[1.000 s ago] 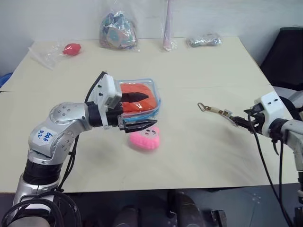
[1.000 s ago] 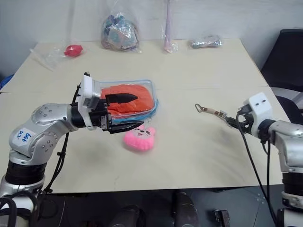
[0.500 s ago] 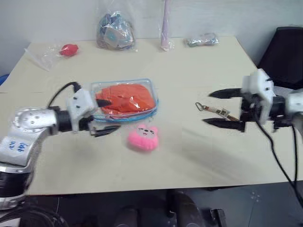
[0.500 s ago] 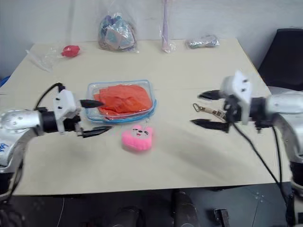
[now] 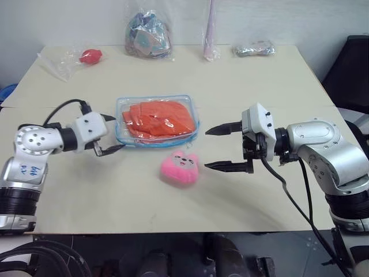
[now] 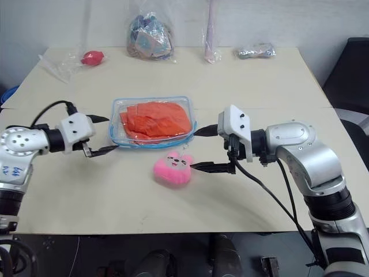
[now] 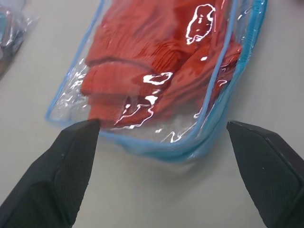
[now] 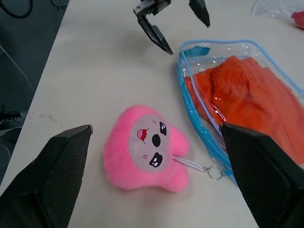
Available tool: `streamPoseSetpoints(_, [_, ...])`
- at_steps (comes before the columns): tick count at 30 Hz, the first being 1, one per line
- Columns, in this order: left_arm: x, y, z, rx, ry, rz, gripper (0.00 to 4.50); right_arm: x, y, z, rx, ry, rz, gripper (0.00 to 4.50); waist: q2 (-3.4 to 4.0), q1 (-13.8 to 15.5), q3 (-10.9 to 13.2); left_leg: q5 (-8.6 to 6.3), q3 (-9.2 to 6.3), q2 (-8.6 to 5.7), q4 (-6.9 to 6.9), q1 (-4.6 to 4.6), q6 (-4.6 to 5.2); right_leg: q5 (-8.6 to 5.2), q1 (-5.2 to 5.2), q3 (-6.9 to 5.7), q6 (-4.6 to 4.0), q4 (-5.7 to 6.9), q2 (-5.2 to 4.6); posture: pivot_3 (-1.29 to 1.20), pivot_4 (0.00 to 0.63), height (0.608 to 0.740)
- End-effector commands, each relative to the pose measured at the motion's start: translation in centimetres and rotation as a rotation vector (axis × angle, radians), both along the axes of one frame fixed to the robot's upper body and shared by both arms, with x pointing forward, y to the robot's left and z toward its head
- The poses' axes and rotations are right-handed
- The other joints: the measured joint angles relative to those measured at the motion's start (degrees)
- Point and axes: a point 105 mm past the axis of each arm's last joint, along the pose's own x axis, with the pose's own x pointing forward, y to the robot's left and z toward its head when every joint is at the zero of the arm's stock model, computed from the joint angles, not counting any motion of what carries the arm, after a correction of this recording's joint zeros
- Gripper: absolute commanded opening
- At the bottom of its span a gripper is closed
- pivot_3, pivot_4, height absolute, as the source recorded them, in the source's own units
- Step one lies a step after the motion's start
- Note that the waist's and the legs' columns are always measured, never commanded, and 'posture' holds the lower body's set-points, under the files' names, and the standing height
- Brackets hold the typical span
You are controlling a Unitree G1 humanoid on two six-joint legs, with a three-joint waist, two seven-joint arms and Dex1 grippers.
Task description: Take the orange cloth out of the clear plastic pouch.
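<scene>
The clear plastic pouch [image 5: 153, 142] with light-blue trim lies flat mid-table, and the folded orange cloth [image 5: 160, 118] is inside it. My left gripper [image 5: 113, 133] is open just off the pouch's left end, its fingers [image 7: 64, 173] straddling that edge [image 7: 190, 152] without touching. My right gripper [image 5: 207, 149] hangs open to the right of the pouch, pointing left. It is beside a pink plush [image 5: 180, 168] that lies in front of the pouch. In the right wrist view the plush [image 8: 145, 149], the pouch [image 8: 202, 128] and the left gripper [image 8: 188, 37] all show.
Along the table's far edge lie a crinkly bag with a red item [image 5: 88, 56], a bag of colourful pieces [image 5: 149, 39], a tall pink item in plastic [image 5: 209, 34] and a small grey packet [image 5: 254, 48]. A black chair [image 5: 353, 63] stands at the right.
My left gripper has drawn back leftwards from over the pouch to its left end. My right gripper has swung in from the table's right side to beside the plush and opened wider.
</scene>
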Motion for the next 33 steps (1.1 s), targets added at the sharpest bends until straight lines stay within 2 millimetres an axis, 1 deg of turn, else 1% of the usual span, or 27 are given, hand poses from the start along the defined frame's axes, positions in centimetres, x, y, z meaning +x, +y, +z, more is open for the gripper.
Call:
streamPoseSetpoints(1, [0.5,0.2,0.8,0.023,-0.039,-0.001,4.11,-0.1,0.0,0.9,-0.002,-0.054,0.012,4.5,0.0,-0.4,0.0,0.0,0.0,0.02,0.02,0.0,0.0,0.0,0.0,0.0,-0.01,0.03,0.0,0.0,0.15,0.74])
streamPoseSetpoints(2, [0.6,0.3,0.5,0.034,-0.033,-0.002,3.92,-0.1,-0.1,0.9,-0.002,-0.057,0.008,4.5,0.0,-0.7,0.0,0.0,0.0,0.02,0.02,0.02,0.0,0.0,0.0,0.0,-0.01,0.05,0.0,0.0,0.15,0.74])
streamPoseSetpoints(3, [0.7,0.3,0.2,0.039,-0.028,-0.001,3.53,0.0,-0.2,1.0,-0.001,-0.06,0.004,4.5,0.0,-0.9,0.0,0.0,0.01,0.02,0.02,0.02,0.0,0.0,0.0,0.01,-0.01,0.06,0.0,0.0,0.15,0.74])
streamPoseSetpoints(4, [0.8,0.4,0.1,0.042,-0.026,0.0,3.31,0.0,-0.2,1.0,0.0,-0.061,0.001,4.5,0.0,-1.0,0.0,0.0,0.01,0.02,0.02,0.03,0.0,0.0,0.0,0.01,-0.01,0.06,0.0,0.0,0.15,0.74])
streamPoseSetpoints(7, [1.1,0.5,0.1,0.045,-0.033,0.007,2.39,0.0,-0.3,1.1,0.003,-0.061,-0.002,4.5,0.0,-1.0,0.0,0.0,0.02,0.01,0.01,0.05,0.0,0.0,0.0,0.02,-0.01,0.06,-0.01,0.0,0.15,0.74])
streamPoseSetpoints(9, [1.0,0.2,0.0,0.042,-0.031,-0.012,1.75,0.0,-0.5,1.0,-0.001,-0.061,-0.005,4.5,-0.01,-1.0,0.0,0.0,0.02,0.02,0.02,0.04,0.0,0.0,0.0,0.01,-0.01,0.06,-0.01,0.0,0.15,0.74])
streamPoseSetpoints(10, [0.9,0.1,-0.2,0.043,-0.027,-0.023,1.49,0.0,-0.6,1.0,-0.004,-0.061,-0.006,4.5,-0.01,-1.0,0.0,0.0,0.02,0.02,0.02,0.04,0.0,0.0,0.0,0.01,-0.01,0.06,-0.01,0.0,0.15,0.74])
streamPoseSetpoints(12, [0.6,-0.2,-0.5,0.051,-0.02,-0.048,0.76,0.0,-0.8,0.9,-0.009,-0.06,-0.01,4.5,-0.01,-1.0,0.0,0.0,0.02,0.02,0.03,0.04,0.0,0.0,0.0,0.02,-0.01,0.06,-0.02,0.0,0.15,0.74])
streamPoseSetpoints(14, [-0.4,-1.0,-0.6,0.055,-0.023,-0.123,0.13,0.0,-1.0,0.9,-0.016,-0.057,-0.012,4.5,-0.01,-1.0,0.0,0.0,0.01,0.02,0.05,0.03,0.0,0.0,0.0,0.02,-0.01,0.06,-0.03,0.0,0.15,0.74])
streamPoseSetpoints(16, [-1.4,-1.6,-0.5,0.082,-0.05,-0.194,0.05,-0.1,-1.4,0.8,-0.032,-0.051,-0.009,4.5,-0.01,-1.0,0.0,0.0,0.01,0.01,0.05,0.03,0.0,0.0,0.0,0.02,-0.01,0.06,-0.05,0.0,0.15,0.74])
streamPoseSetpoints(19, [-2.8,-1.7,-0.8,0.176,-0.088,-0.271,0.05,-0.5,-2.0,0.5,-0.062,-0.039,0.005,4.5,-0.01,-1.0,0.0,0.0,-0.01,0.04,0.04,0.02,0.0,0.0,-0.01,0.01,-0.01,0.04,-0.06,0.0,0.15,0.74])
streamPoseSetpoints(24, [-4.0,-1.6,-0.8,0.27,-0.137,-0.347,0.05,-0.7,-2.8,0.3,-0.088,-0.024,0.015,4.5,-0.01,-0.9,0.0,0.0,-0.02,0.04,0.05,0.03,0.0,0.0,-0.01,0.02,-0.01,0.04,-0.09,0.0,0.15,0.74])
streamPoseSetpoints(29, [-4.1,-1.9,-1.0,0.299,-0.17,-0.396,0.05,-1.0,-3.3,-0.2,-0.102,0.007,0.034,4.5,-0.01,-0.9,0.0,-0.01,-0.01,0.04,0.04,0.03,0.01,0.01,-0.01,0.01,-0.01,0.05,-0.08,0.0,0.15,0.74])
streamPoseSetpoints(33, [-4.2,-2.5,-1.7,0.347,-0.2,-0.458,0.05,-1.2,-3.6,-0.4,-0.113,0.024,0.04,4.5,-0.01,-0.9,0.0,-0.01,0.0,0.03,0.04,0.03,0.02,0.01,-0.01,0.01,-0.01,0.05,-0.08,0.0,0.15,0.74])
